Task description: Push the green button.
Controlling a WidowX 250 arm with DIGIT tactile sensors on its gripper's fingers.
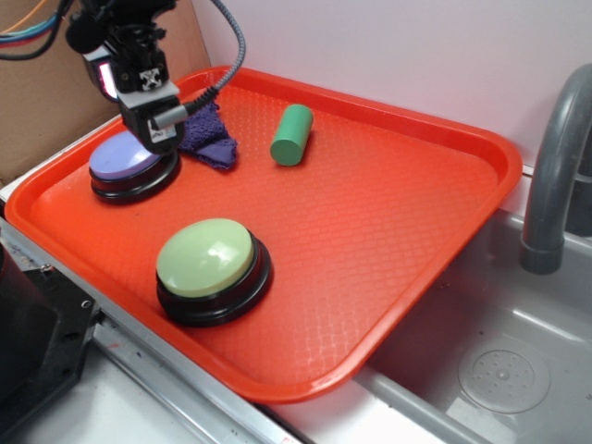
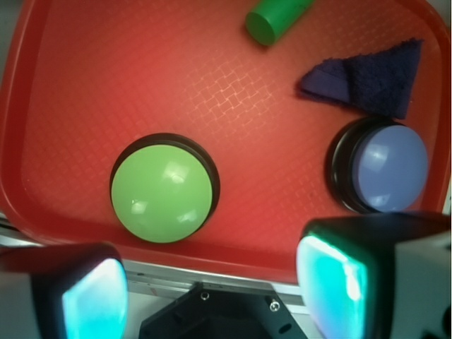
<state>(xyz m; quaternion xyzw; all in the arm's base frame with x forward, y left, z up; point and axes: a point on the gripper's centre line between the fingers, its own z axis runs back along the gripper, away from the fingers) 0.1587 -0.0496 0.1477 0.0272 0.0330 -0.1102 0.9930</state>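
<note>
White wall, grey sink, grey faucet.

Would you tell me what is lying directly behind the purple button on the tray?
A crumpled purple cloth lies on the red tray just behind the purple button. The gripper covers part of the cloth's near edge in the exterior view.

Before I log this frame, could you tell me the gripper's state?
Gripper: open and empty, fingers spread apart, above the tray, not touching the green button.
</note>
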